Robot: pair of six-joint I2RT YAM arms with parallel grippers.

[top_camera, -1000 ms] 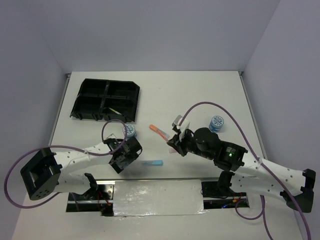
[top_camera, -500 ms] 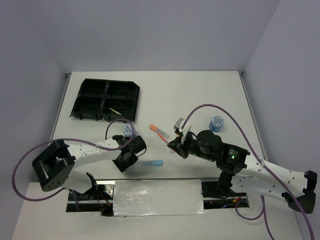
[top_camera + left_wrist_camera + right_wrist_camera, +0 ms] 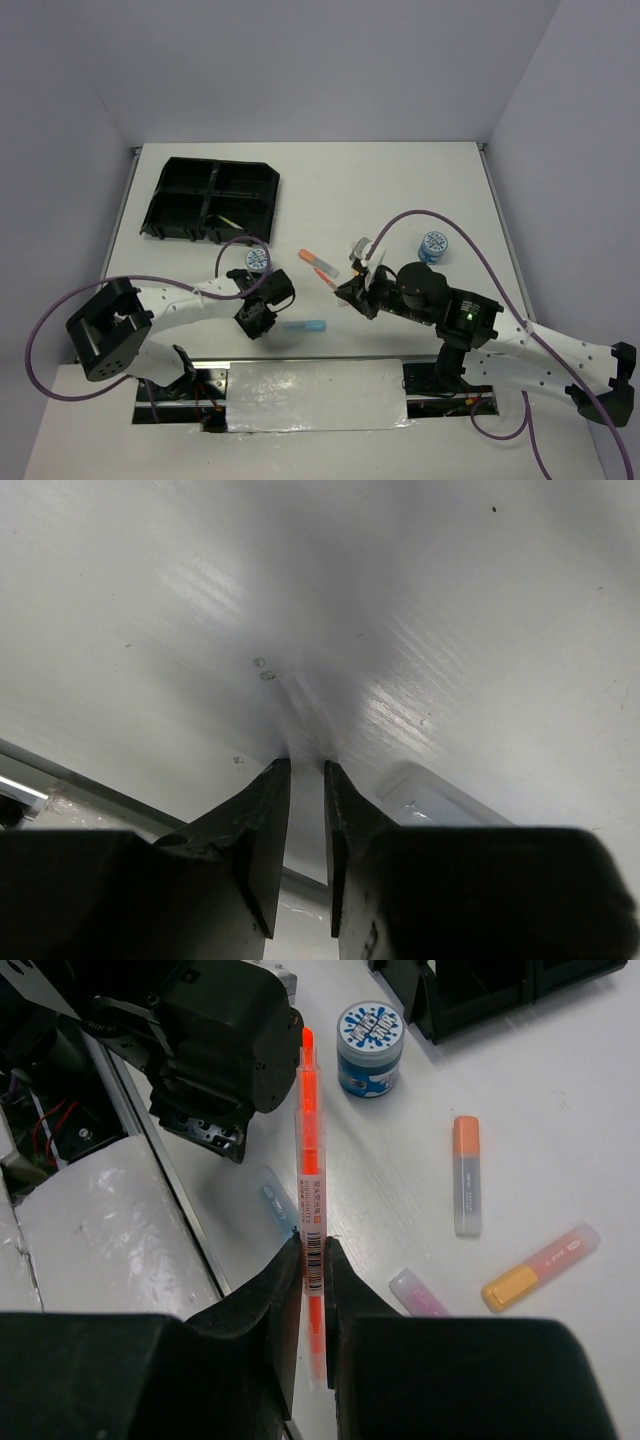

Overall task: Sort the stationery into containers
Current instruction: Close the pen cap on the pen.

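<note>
My right gripper (image 3: 313, 1245) (image 3: 350, 288) is shut on a thin orange pen (image 3: 311, 1150), held off the table. Under it lie a blue highlighter (image 3: 274, 1198) (image 3: 306, 326), a purple one (image 3: 420, 1293), an orange-capped one (image 3: 466, 1175) (image 3: 318, 262) and a yellow-capped pink one (image 3: 540, 1268). A blue-white jar stands beside my left gripper (image 3: 252, 320) (image 3: 306, 765). That gripper's jaws hover just over the bare table with a narrow gap and nothing between them. A second jar stands at the right. The black divided tray (image 3: 166, 197) sits far left.
A metal strip (image 3: 315, 395) runs along the near table edge between the arm bases. The tray holds a thin pen (image 3: 232, 223) in its near right compartment. Grey walls enclose the table on three sides.
My left gripper's jaws have narrowed from wide open to a slim gap, and the arm has shifted slightly right. The right gripper has shifted slightly with the pen.
</note>
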